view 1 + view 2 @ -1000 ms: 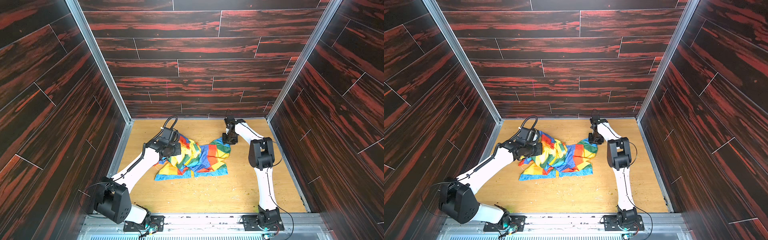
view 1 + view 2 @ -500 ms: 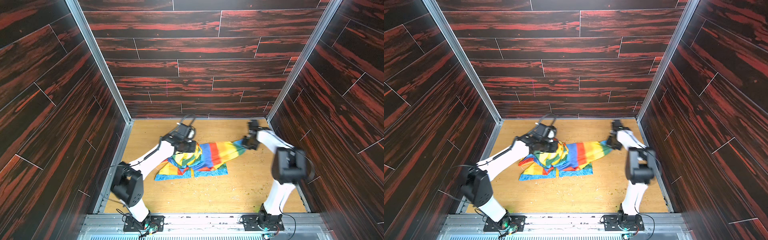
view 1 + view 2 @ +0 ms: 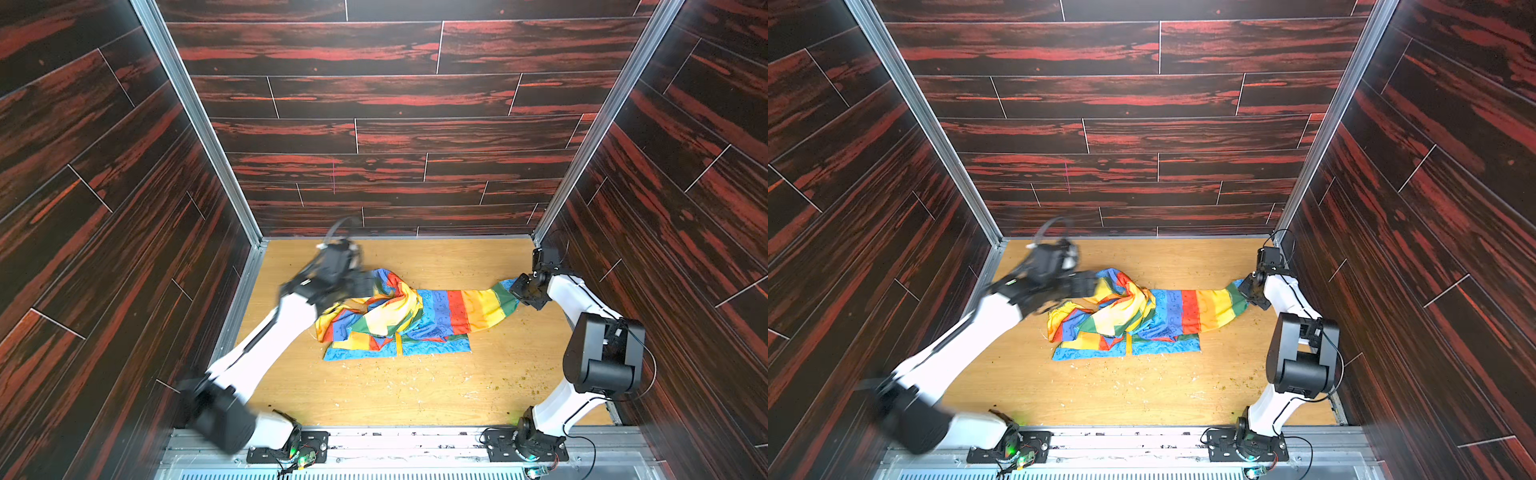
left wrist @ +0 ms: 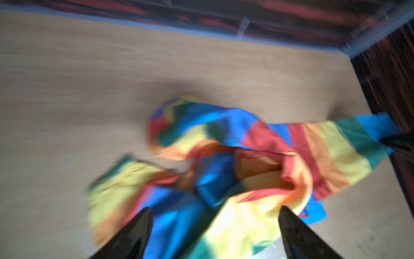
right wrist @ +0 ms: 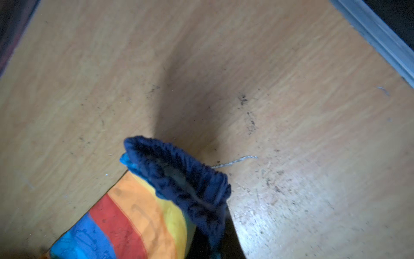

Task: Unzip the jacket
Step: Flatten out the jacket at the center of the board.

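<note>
left pincer point(image 4: 214, 208) has its two dark fingers point(image 4: 136, 233) spread wide apart with nothing clamped between them, poised over the crumpled part of the jacket point(image 4: 246, 170). that wrist view is badly blurred, so whether a fingertip grazes the cloth cannot be told. in both top views this pincer point(image 3: 361, 284) sits at the jacket's left edge, toward the back left of the wooden floor point(image 3: 415, 395). the rainbow-striped jacket point(image 3: 415, 320) lies around the middle of the floor. its left part is heaped in loose folds, and its blue hem point(image 3: 436, 347) lies flat toward the front. a short yellow zipper point(image 3: 398, 343) shows at that hem, closed there. one sleeve point(image 3: 469, 309) stretches out to the right, banded blue, red, orange, yellow and green. at its end, close to the right wall, the right pincer point(image 3: 521, 286) is closed on the sleeve's tip. the right wrist view shows the gathered dark blue cuff point(image 5: 179, 177) bunched just past the clamped fingers, lifted a little above the scuffed wood.
</note>
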Motion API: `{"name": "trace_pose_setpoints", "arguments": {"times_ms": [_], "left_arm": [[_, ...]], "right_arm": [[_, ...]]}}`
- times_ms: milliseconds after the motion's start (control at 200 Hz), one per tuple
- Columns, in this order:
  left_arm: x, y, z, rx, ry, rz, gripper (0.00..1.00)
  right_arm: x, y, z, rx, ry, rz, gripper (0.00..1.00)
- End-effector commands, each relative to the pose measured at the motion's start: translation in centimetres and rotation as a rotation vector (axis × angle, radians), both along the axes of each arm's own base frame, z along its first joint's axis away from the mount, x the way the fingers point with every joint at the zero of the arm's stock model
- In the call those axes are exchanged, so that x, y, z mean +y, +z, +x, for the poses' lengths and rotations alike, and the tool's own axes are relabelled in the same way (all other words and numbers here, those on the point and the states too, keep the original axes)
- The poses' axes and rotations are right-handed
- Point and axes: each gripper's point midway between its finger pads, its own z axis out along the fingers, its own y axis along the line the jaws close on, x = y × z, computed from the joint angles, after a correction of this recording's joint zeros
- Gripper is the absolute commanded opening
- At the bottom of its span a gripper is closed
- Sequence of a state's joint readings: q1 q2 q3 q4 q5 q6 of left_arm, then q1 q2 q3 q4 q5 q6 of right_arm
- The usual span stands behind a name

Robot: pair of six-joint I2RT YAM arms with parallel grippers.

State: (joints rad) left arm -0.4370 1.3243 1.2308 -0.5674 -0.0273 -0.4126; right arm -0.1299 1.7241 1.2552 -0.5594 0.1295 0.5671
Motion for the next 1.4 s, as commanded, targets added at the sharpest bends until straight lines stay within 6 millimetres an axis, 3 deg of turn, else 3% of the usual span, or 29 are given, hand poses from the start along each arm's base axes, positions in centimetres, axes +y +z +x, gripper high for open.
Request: {"name": "trace_pose_setpoints", "arguments": {"times_ms": [0,80,210,406,536,646,812,897,997,1112,1232,1393], "left_arm": [[1.1,-5.7,-4.5,0.184,-0.081,0.135,0.89],[0.7,-7.9,-6.8,0.234,-0.147,0.207,0.92],[-0.9,-9.5,-8.1,0.256,-0.251,0.248,0.96],[0.1,-10.3,-5.5,0.258,-0.225,0.407,0.94],[-1.9,-11.1,-4.3,0.279,-0.292,0.384,0.92],[-3.4,-12.4,-4.4,0.338,-0.368,0.361,0.87],[-3.8,-13.8,-5.1,0.389,-0.408,0.343,0.72],[-3.2,-14.3,-4.8,0.395,-0.392,0.364,0.59],[-3.1,-13.7,-4.1,0.373,-0.375,0.368,0.37],[-1.9,-12.9,-3.2,0.342,-0.316,0.412,0.0],[0.8,-12.1,-2.4,0.318,-0.206,0.472,0.0],[4.7,-8.9,-1.1,0.209,0.009,0.482,0.0]], "right_arm": [[0.7,1.4,0.2,-0.041,0.042,0.006,0.0],[1.1,1.5,0.2,-0.045,0.062,0.011,0.0],[1.6,0.9,0.1,-0.029,0.083,0.003,0.0],[1.6,0.0,-0.5,-0.012,0.087,0.002,0.0],[1.7,-0.1,-0.5,-0.006,0.1,0.0,0.0],[1.7,-0.1,-0.5,-0.003,0.104,0.0,0.0],[1.6,-0.1,-0.5,0.0,0.105,-0.005,0.0],[1.6,0.0,-0.4,-0.003,0.104,-0.01,0.0],[1.3,0.1,-0.4,-0.004,0.101,-0.021,0.0],[0.6,0.6,-0.7,-0.01,0.07,-0.053,0.0],[-0.1,1.5,-1.2,-0.035,0.032,-0.07,0.0],[-1.8,3.4,-3.2,-0.063,-0.074,-0.106,0.0]]}}
